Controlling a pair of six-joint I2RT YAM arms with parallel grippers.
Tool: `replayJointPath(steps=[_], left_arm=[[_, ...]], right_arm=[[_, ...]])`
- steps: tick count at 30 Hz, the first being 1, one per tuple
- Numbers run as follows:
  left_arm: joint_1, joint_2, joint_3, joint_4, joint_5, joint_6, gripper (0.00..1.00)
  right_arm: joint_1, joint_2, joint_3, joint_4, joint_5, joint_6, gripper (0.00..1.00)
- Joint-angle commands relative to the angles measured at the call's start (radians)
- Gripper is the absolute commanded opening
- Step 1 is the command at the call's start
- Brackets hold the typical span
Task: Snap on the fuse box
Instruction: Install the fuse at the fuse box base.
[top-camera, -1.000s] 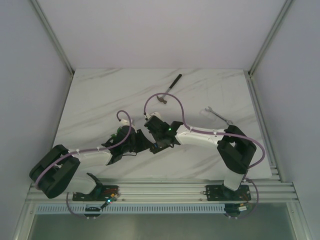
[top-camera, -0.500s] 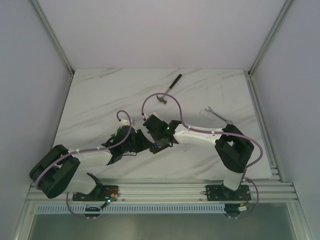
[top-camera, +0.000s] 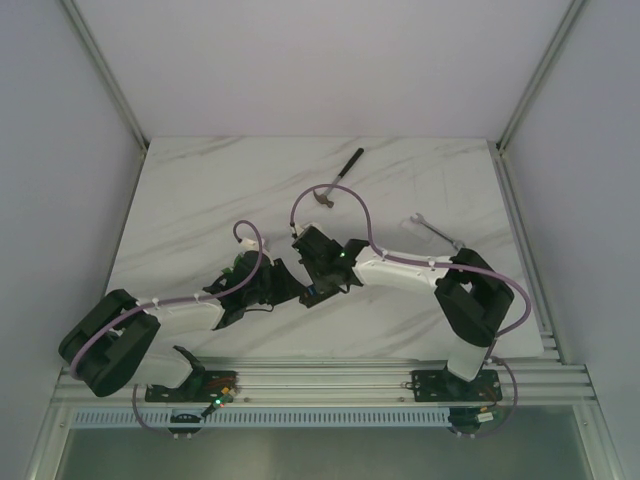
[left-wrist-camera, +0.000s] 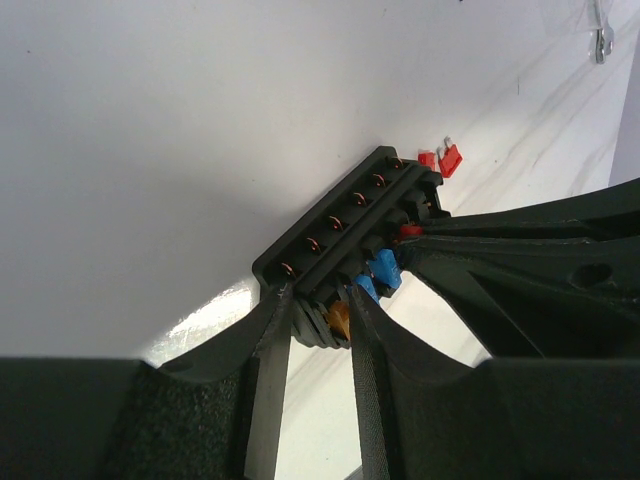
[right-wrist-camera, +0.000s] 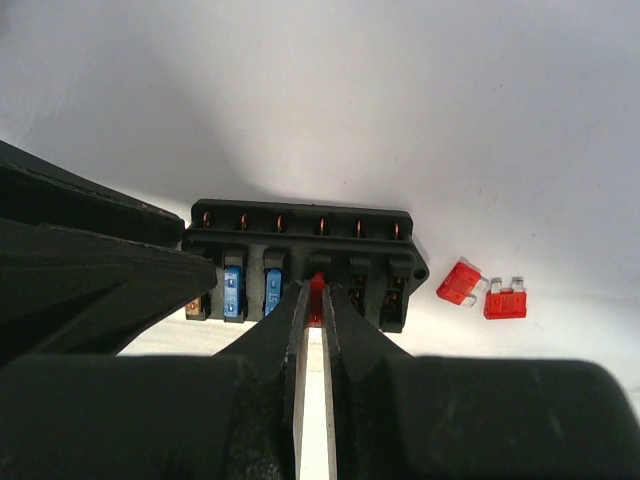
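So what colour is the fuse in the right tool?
Red; the fuse shows best from the right wrist.

No legible text, seemingly.

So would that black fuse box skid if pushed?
Probably: the fuse box looks like light plastic on a glossy table, perhaps why the left gripper clamps one end. Its moulded body seems rigid, unlikely to flex as the right gripper holds a red fuse at a slot. Low and flat, it shouldn't tip.

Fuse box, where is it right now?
In the right wrist view the fuse box lies mid-frame on the table, gripped at one end by the left gripper, with two red fuses loose to its right.
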Motion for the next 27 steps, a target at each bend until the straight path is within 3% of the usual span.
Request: replayJointPath(steps=[1,27], left_arm=[[0.009,0.023,0.006,-0.090,-0.026,0.013,0.38],[0.013,0.031,0.008,-0.098,-0.022,0.013,0.37]], right_arm=[[-0.012,0.089,-0.048,-0.186,-0.014,-0.013,0.00],[-0.011,0.236,-0.057,-0.244,-0.031,-0.044,0.00]])
